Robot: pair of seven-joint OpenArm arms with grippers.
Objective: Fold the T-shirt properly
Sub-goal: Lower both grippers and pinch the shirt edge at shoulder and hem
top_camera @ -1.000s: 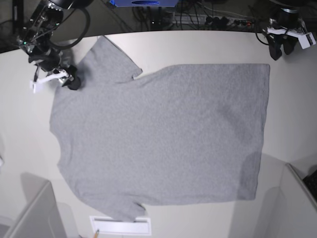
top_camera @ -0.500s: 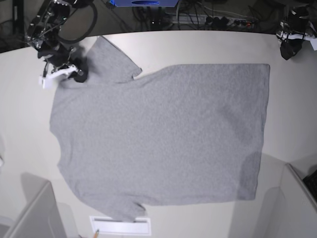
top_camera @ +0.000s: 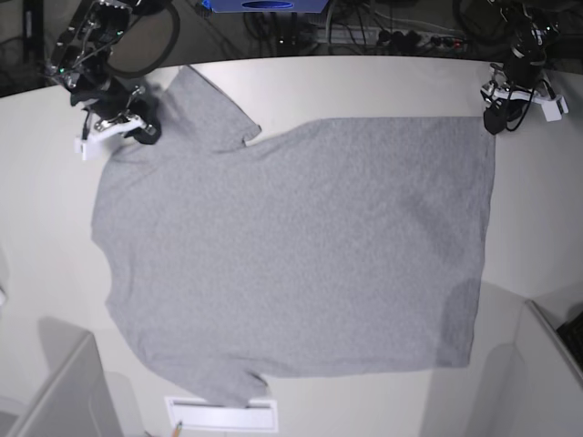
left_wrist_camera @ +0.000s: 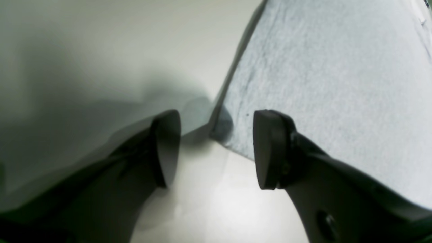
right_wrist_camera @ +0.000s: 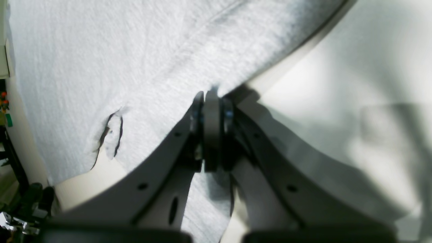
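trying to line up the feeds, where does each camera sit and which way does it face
Base: overhead, looking down on the table with the T-shirt spread flat; both arms show at the far corners.
Left wrist: on the left arm, low, facing the shirt's hem corner; the left gripper is open.
Right wrist: on the right arm, looking along the right gripper, shut on the T-shirt's shoulder edge.
Shared: all three show the grey shirt on the pale table.

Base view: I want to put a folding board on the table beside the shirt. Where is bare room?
Bare table lies beside the T-shirt on the view's left, below the right claw. A narrower strip runs right of the hem. The top corners are crowded: the right claw pinches the shoulder edge, and the left claw hovers open at the hem corner.
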